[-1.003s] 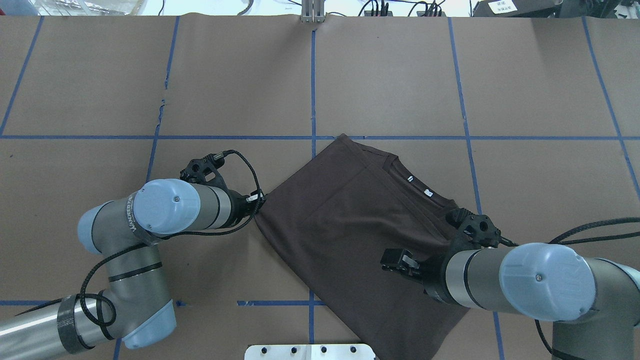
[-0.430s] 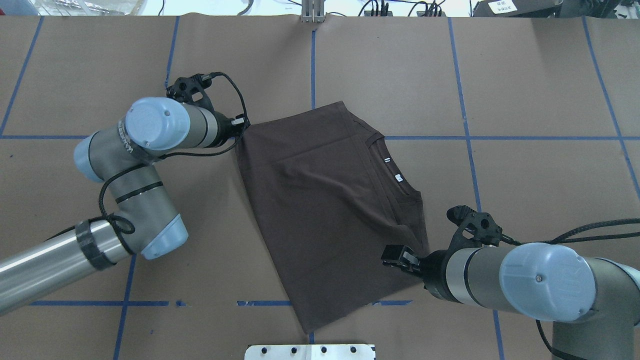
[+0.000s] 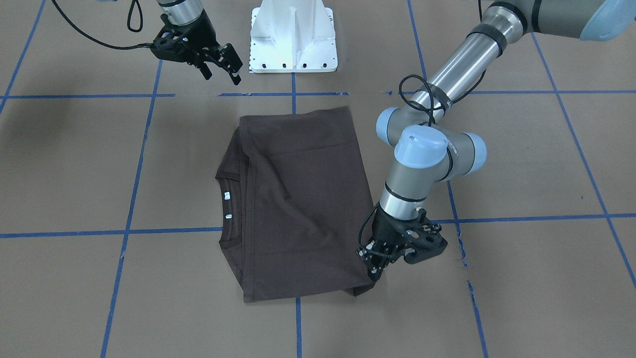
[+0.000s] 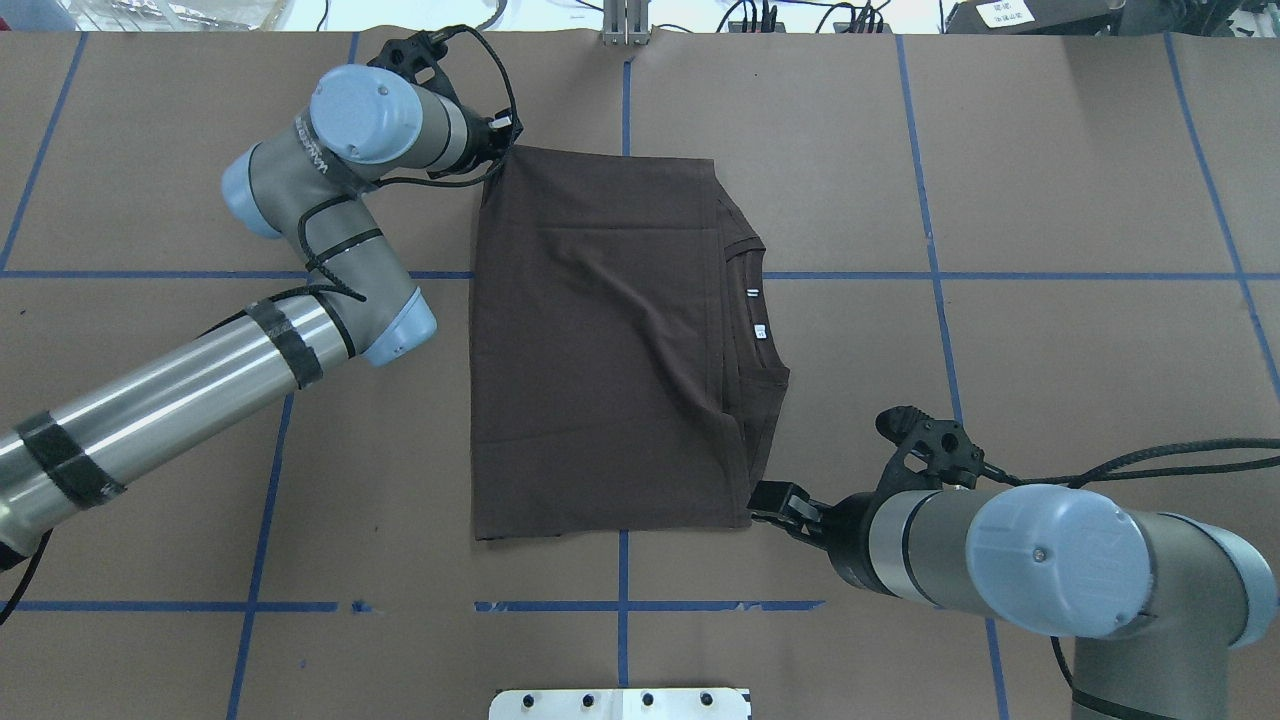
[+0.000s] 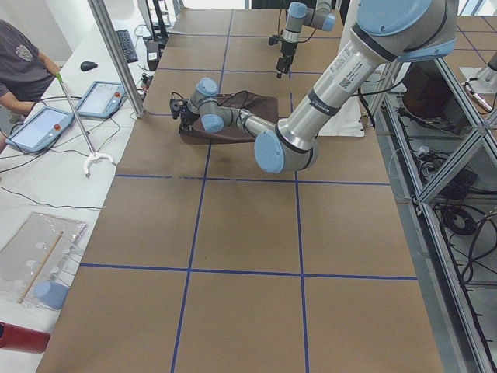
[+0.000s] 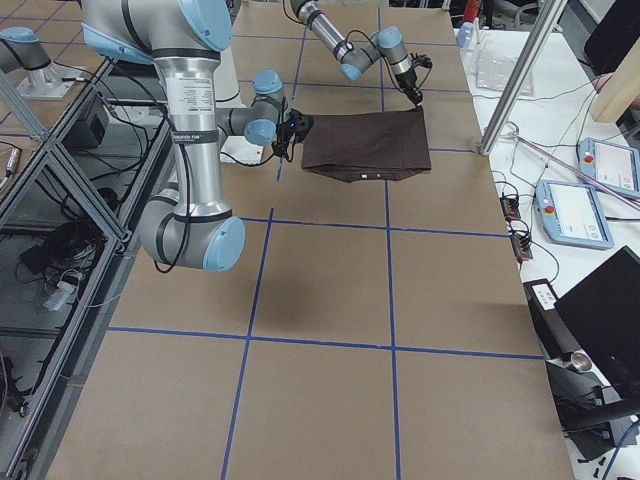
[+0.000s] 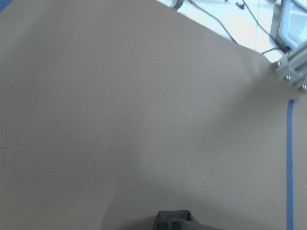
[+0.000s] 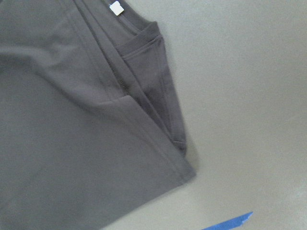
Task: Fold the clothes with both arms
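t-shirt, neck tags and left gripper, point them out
T-shirt [image 4: 600,340], overhead view, middle of the top layer.
neck tags [image 4: 762,331], overhead view, lower white tag at the collar.
left gripper [image 3: 373,275], front-facing view, fingertips at the shirt's corner.

The overhead view looks forward and down from behind the robot. The front-facing view looks steeply down from across the table [image 4: 1050,150], with the pedestal [image 3: 293,40] at its top. Both show the whole T-shirt [image 4: 600,340]. The 2 side views stand far back at opposite table ends. The 2 wrist cameras sit close: the right over a T-shirt corner, the left over mostly bare table.
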Controlling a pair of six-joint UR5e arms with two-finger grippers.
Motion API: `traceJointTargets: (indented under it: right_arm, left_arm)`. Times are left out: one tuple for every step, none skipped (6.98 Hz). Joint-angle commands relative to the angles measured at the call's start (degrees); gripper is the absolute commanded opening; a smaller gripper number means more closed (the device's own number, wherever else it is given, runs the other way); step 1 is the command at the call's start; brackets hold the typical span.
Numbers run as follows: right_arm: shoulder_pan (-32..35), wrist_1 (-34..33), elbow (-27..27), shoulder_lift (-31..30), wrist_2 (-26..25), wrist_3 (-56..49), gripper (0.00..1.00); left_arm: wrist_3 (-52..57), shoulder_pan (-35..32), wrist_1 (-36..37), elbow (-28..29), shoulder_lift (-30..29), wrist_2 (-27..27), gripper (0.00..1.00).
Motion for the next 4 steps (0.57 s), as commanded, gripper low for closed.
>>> traceJointTargets:
  right_arm:
    - [-0.13,-0.11,-4.23,4.06,-3.45,0.25,1.0]
    - [-0.13,-0.37,-6.51,5.98,-5.48,0.34,1.0]
    - [0.22,-0.46,-10.71,9.13,-6.28,0.43,0.99]
    - [0.48,-0.64,-13.71,10.9,-7.33,0.43,0.87]
  left_arm:
    - [0.35,-0.9,-1.26,-4.4,1.3,-3.79,0.55]
    - [0.35,-0.64,-1.43,-16.83,10.9,-7.38,0.55]
    - [0.18,-0.64,-1.26,-21.82,14.13,-8.2,0.55]
    - [0.0,-0.47,-1.35,-21.87,14.17,-8.21,0.55]
